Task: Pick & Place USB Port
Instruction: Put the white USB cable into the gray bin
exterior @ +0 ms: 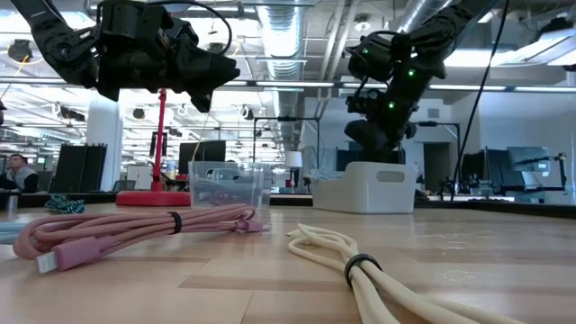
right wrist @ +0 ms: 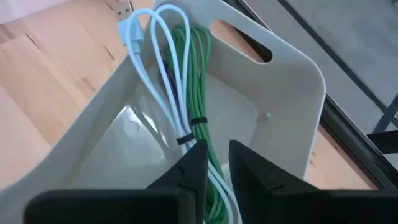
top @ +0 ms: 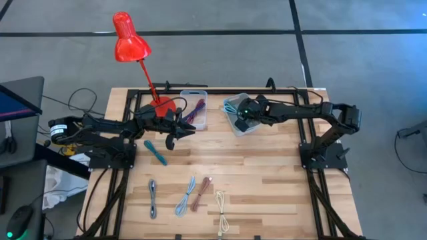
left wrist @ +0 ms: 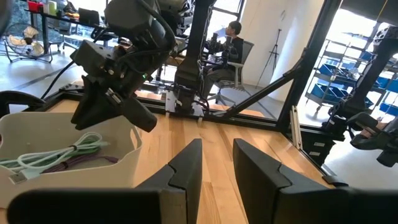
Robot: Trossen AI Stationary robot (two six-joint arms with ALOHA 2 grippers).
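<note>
Several bundled USB cables lie on the near half of the table: teal (top: 157, 152), grey (top: 153, 198), light blue (top: 185, 197), pink (top: 200, 193) (exterior: 135, 229) and cream (top: 221, 212) (exterior: 378, 270). My left gripper (top: 181, 132) (left wrist: 217, 158) hovers above the table near the clear bin (top: 195, 100), open by a narrow gap and holding nothing. My right gripper (top: 241, 119) (right wrist: 217, 155) hangs over the white bin (top: 230, 107) (right wrist: 292, 93), also open by a narrow gap and holding nothing. Inside that bin lie a green cable (right wrist: 199, 74) and a pale blue one (right wrist: 155, 68).
A red desk lamp (top: 130, 40) (exterior: 162, 135) stands at the far left corner beside the clear bin (exterior: 225, 184), which holds red and purple cables. Black frame rails run along the table's edges. Bare wood lies between the bins and the row of cables. A person sits in the room beyond.
</note>
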